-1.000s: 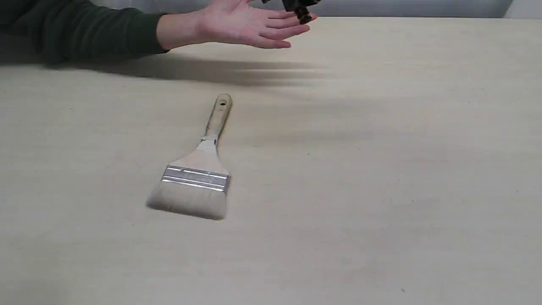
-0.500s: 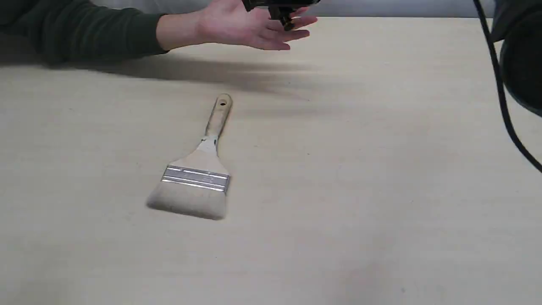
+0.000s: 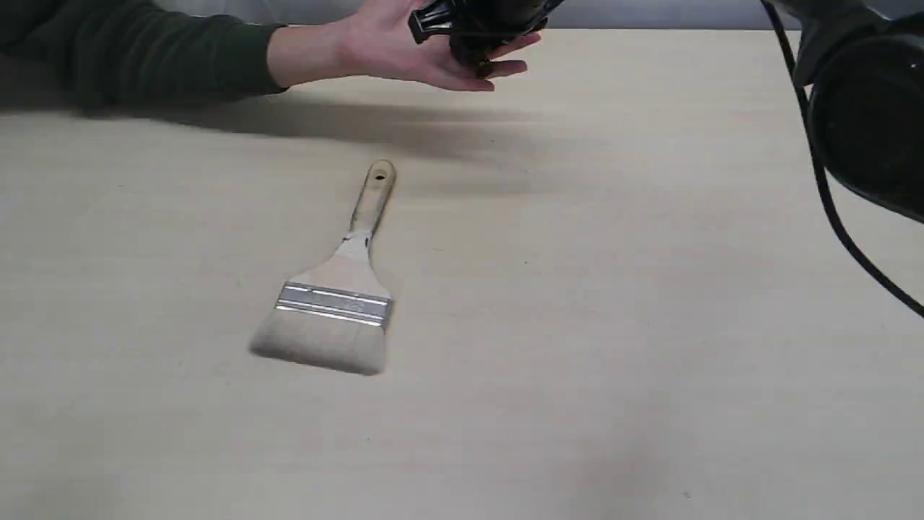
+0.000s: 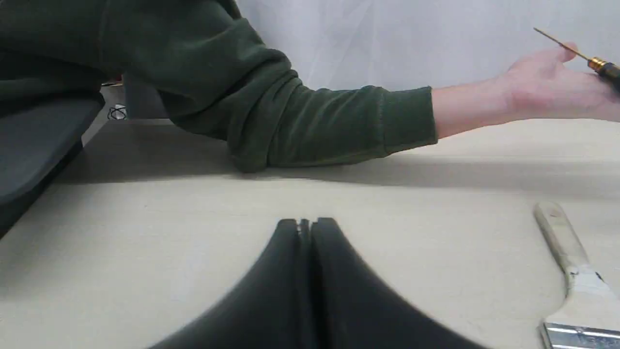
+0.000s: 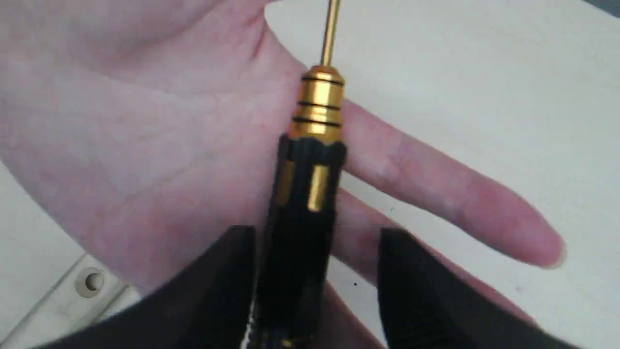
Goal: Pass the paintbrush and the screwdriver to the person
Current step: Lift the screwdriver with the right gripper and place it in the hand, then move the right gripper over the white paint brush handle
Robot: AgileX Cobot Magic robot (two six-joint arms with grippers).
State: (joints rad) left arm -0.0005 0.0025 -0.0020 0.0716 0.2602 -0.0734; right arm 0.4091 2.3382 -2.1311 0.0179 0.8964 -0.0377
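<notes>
The person's hand (image 3: pixel 390 43) is held palm up above the table's far edge, forearm in a dark green sleeve (image 4: pixel 290 121). My right gripper (image 3: pixel 473 50) hangs over that palm and is open. The screwdriver (image 5: pixel 310 194), black handle with a gold collar and thin gold shaft, lies on the palm (image 5: pixel 145 121) between the jaws, against one finger and clear of the other. In the left wrist view the screwdriver (image 4: pixel 600 65) shows above the hand (image 4: pixel 542 87). The paintbrush (image 3: pixel 339 289) lies flat mid-table, handle toward the person. My left gripper (image 4: pixel 305 228) is shut and empty, high over the table, well off to the side of the paintbrush (image 4: pixel 566 252).
The pale wooden table (image 3: pixel 650 289) spreads wide around the brush. My right arm's black body and cable (image 3: pixel 866 108) fill the exterior view's upper right. A dark padded object (image 4: pixel 34 145) sits at the table's end near the person's elbow.
My right gripper came down and left over the person's palm with the screwdriver, and its jaws spread apart. The right arm's body has entered the view. Paintbrush and hand stayed put.
</notes>
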